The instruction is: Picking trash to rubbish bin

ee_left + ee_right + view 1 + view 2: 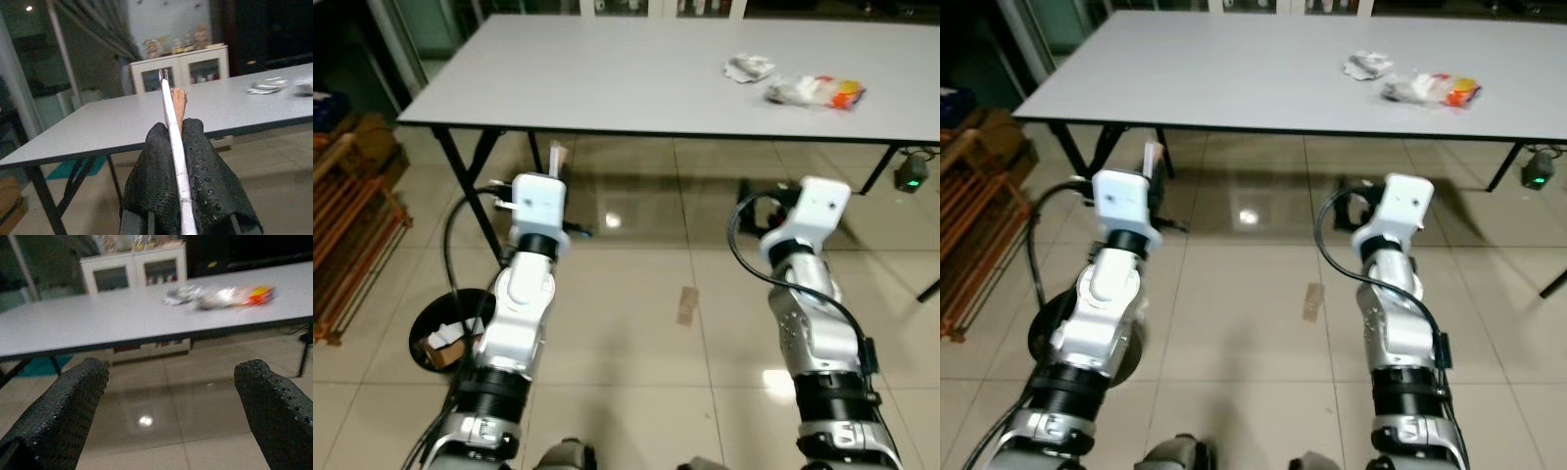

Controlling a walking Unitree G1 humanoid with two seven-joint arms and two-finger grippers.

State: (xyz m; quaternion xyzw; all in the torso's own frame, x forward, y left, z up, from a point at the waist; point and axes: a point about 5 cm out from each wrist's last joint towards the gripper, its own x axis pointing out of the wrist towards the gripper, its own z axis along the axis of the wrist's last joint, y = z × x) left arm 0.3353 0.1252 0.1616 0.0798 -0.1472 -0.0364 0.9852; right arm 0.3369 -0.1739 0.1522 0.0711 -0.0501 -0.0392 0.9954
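Two grippers are raised ahead of the robot, short of the near edge of the grey table (607, 78). The left gripper (177, 147) has its fingers pressed together on a thin white strip of trash (171, 122) with a brownish piece behind it, standing up between the pads. The right gripper (171, 396) has its fingers spread wide, nothing between them. On the table top, toward the robot's right, lie a crumpled white wrapper (748, 69) and, just beside it, a clear packet with orange print (818, 92). A black rubbish bin (445, 338) stands on the tiled floor (636, 294) beside the left arm, near the table leg.
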